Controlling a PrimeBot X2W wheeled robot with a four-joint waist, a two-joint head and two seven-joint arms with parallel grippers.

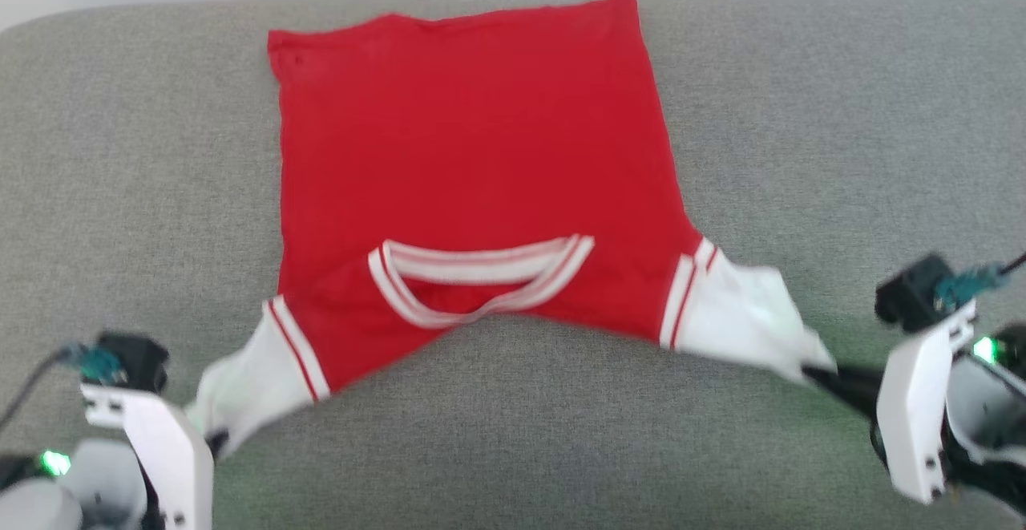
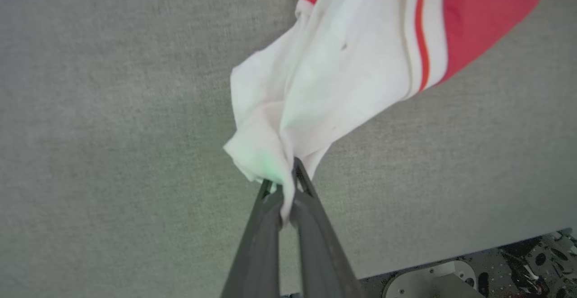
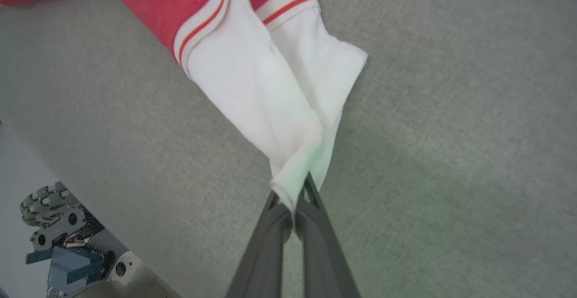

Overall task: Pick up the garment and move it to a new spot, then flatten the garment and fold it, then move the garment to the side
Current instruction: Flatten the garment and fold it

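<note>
Closest in, the left tool (image 2: 283, 178) has its two dark fingers pressed together on the bunched tip of the white left sleeve (image 2: 333, 63). The right tool (image 3: 292, 189) is clamped the same way on the end of the white right sleeve (image 3: 257, 90). Each pinch takes only a small tuft of cloth, so I judge it fit for a gentle pull and no more. Outward from the tools, each sleeve runs up to its striped trim and into the garment (image 1: 473, 137). It lies plain red side up on the grey counter (image 1: 842, 113), its collar (image 1: 481, 273) toward the robot and its hem (image 1: 457, 17) at the far side. The body looks mostly flat, yet the near edge between the sleeves bows away from the robot in an arch.

The step in hand reads as flattening. To do it well, draw the two tools apart from each other, low over the counter and by equal amounts, so the shoulder line straightens rather than skews. Pull outward more than toward the robot, since the sleeve ends sit near the counter's front edge. Ease off once the arch is gone, lay each sleeve flat, then part the fingers before lifting, so the cloth does not spring back into folds.
</note>
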